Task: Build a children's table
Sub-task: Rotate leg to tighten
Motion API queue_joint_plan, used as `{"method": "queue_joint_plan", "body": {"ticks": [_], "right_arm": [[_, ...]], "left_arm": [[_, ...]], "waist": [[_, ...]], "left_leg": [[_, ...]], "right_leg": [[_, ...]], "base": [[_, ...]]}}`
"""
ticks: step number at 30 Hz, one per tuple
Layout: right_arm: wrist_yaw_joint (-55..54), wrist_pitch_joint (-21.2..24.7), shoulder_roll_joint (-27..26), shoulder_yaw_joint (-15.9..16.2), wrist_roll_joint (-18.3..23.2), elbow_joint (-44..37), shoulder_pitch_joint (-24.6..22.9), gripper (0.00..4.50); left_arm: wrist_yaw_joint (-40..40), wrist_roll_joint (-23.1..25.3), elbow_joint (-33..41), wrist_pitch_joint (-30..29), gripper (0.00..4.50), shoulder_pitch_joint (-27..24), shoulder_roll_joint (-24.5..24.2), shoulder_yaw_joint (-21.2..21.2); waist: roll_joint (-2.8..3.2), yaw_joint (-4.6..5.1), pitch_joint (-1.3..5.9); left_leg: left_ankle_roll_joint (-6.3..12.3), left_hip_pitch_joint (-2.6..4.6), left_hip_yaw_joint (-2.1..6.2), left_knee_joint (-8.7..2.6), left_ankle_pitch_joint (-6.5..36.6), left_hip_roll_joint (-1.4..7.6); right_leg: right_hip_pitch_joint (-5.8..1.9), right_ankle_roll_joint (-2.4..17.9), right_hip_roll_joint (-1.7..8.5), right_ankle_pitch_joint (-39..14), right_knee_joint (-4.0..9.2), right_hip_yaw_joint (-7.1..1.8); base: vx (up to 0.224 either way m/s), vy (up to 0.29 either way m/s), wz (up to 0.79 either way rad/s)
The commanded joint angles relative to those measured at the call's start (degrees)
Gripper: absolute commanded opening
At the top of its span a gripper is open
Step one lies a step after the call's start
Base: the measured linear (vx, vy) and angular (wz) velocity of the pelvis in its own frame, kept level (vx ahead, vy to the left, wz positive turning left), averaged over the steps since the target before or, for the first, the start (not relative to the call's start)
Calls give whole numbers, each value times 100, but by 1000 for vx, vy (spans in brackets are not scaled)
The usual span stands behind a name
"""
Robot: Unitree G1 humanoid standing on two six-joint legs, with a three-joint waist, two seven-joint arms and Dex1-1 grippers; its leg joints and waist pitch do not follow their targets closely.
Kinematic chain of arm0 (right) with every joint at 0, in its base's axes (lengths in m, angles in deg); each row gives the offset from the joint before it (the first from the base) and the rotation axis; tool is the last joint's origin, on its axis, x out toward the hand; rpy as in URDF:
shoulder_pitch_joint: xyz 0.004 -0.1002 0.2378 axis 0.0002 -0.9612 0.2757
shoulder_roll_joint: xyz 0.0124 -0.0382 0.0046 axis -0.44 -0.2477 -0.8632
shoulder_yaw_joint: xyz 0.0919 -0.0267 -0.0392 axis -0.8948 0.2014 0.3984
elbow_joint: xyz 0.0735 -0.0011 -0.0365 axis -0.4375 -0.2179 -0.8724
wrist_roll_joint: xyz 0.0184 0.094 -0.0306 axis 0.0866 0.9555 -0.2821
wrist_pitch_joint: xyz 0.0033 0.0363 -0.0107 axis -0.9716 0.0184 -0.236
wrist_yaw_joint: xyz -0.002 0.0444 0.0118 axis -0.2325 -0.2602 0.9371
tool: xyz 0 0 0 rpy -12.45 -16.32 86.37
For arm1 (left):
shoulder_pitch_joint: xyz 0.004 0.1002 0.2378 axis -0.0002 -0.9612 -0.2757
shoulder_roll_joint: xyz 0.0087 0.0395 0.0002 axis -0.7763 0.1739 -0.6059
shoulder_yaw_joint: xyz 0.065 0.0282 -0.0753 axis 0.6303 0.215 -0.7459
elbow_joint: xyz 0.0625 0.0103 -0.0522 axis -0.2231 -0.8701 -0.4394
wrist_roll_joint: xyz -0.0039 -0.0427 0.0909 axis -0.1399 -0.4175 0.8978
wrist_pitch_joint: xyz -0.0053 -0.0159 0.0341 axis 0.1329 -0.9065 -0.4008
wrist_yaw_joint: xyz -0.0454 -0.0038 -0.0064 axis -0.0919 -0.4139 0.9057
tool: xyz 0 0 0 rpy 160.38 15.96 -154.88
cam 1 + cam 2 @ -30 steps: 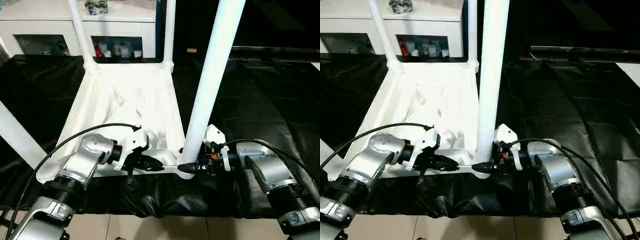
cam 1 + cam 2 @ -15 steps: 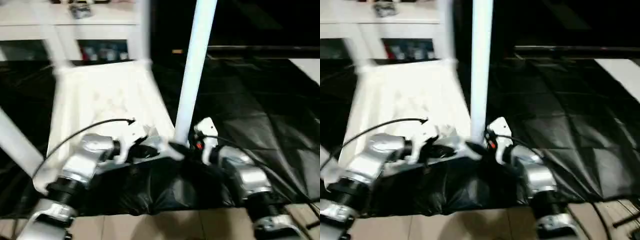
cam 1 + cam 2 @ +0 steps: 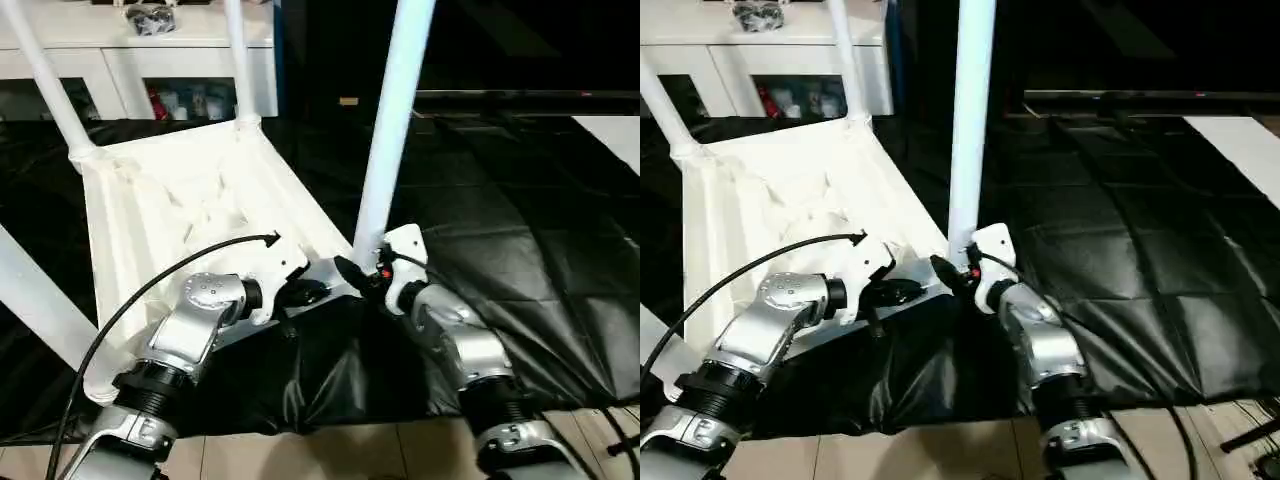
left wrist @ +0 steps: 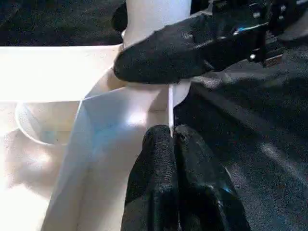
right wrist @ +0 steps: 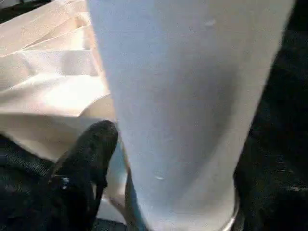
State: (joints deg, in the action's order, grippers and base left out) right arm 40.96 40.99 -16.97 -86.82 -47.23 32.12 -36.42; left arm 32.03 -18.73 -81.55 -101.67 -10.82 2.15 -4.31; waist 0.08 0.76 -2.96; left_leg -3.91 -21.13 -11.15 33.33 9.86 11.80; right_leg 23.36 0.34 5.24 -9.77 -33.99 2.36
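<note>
The white tabletop (image 3: 180,215) lies upside down on the black sheet, ribbed underside up and turned at an angle. Two legs (image 3: 238,62) stand in its far corner sockets. A third leg (image 3: 392,130) rises from the near right socket. A fourth leg (image 3: 40,300) slants up at the near left corner. My left gripper (image 3: 305,293) is shut on the tabletop's thin near rim (image 4: 169,103), close to that right socket. My right gripper (image 3: 352,272) is loose around the base of the third leg (image 5: 178,96), with one finger (image 5: 89,159) beside it.
A white cabinet (image 3: 140,55) with glass doors stands behind the table. The black sheet (image 3: 520,230) covers the floor to the right. Pale tiles (image 3: 330,455) show at the near edge, and a white surface (image 3: 615,125) lies at the far right.
The view has shifted. The tabletop has swung round with its legs, its near right corner now closer to the middle. My left gripper kept its hold, my right one has loosened, and my right forearm has moved in leftward.
</note>
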Motion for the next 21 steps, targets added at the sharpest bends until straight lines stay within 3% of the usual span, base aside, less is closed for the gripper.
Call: {"method": "queue_joint_plan", "body": {"ticks": [1,2,3,5,9,11,13,14,19,21], "right_arm": [[664,155,-35,570,61,-141,-38,404],[852,165,89,611,57,-197,-65,404],[1133,178,263,645,89,-271,-83,404],[1616,199,566,697,165,-408,-121,404],[2495,258,1031,901,252,-683,-253,404],[2824,263,1202,1016,261,-795,-320,404],[3303,284,1432,1189,322,-964,-402,404],[3494,337,1519,1255,367,-1052,-431,404],[3964,503,1684,1462,441,-1260,-478,404],[4131,516,1736,1553,431,-1313,-495,371]], "left_arm": [[266,-138,48,241,0,159,217,371],[365,-158,55,261,0,150,183,392],[586,-187,45,367,0,149,108,439],[935,-233,41,421,0,150,-16,513],[1252,-218,-79,581,0,223,-162,565],[1357,-218,-119,662,0,247,-207,572],[1563,-231,-185,764,0,296,-276,583],[1654,-252,-211,789,0,319,-310,587],[1851,-273,-341,860,0,427,-414,574],[1920,-284,-462,914,0,500,-432,560]], "waist": [[62,-24,378],[102,-31,382],[60,-44,394],[74,-98,408],[71,-157,407],[65,-243,386],[63,-276,377],[59,-290,348],[35,-291,345],[23,-295,349]], "left_leg": [[137,63,50,-397,1775,90],[147,68,50,-393,1733,84],[203,64,39,-375,1628,85],[334,59,26,-353,1356,88],[416,73,12,-341,1248,100],[358,94,-2,-352,1384,120],[330,107,-1,-358,1490,126],[263,128,-4,-377,1714,130],[157,111,26,-399,1835,124],[152,109,30,-399,1808,128]], "right_leg": [[-227,1194,171,-1366,417,-154],[-233,1214,165,-1285,413,-152],[-254,1268,156,-1068,399,-152],[-281,1408,161,-628,346,-155],[-295,1498,162,-524,330,-148],[-280,1432,168,-864,356,-144],[-275,1393,166,-1052,374,-142],[-247,1332,164,-1410,410,-146],[-242,1153,184,-1881,441,-153],[-234,1115,193,-1925,446,-154]], "base": [[0,0,0],[0,0,0],[0,0,0],[0,0,0],[0,0,0],[0,0,0],[0,0,0],[0,0,0],[0,0,0],[0,0,0]]}}
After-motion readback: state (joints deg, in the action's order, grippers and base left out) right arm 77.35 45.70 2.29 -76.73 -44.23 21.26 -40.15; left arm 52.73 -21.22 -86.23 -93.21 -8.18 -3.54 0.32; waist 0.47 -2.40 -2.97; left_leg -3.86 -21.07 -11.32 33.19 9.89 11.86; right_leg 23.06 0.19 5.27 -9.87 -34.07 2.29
